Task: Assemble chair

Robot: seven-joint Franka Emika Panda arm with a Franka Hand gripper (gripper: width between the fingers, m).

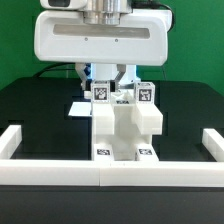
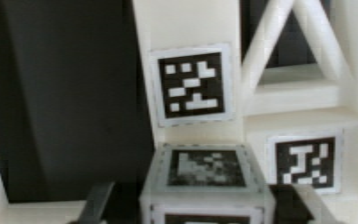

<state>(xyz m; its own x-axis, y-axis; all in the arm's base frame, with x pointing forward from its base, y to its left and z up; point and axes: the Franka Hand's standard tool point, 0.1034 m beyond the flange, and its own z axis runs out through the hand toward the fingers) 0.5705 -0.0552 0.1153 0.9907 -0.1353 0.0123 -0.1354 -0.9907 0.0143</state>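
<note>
One arm, one pincer, and it is down right on top of the work. The gripper [image 1: 111, 82] hangs straight below the big white wrist housing, its dark fingers [image 1: 122, 77] drawn in on a small tagged white block [image 1: 101, 92] at the back of the chair [image 1: 125, 128]. I judge that a firm pinch, not an empty close: in the wrist view the tagged block [image 2: 195, 85] fills the space right in front of the camera.

Where's the chair? Standing upright mid-table, pushed up against the near white border rail [image 1: 110, 172], chunky body toward the camera, tags on its front face. A second tagged post [image 1: 144, 96] stands just beside the held one, toward the exterior view's right.

Here's the relation that counts: the held part sits directly beneath the pincer, long axis vertical, in line with the wrist. So any coming move looks like a twist about the vertical, with that neighbouring post close enough to snag.
</note>
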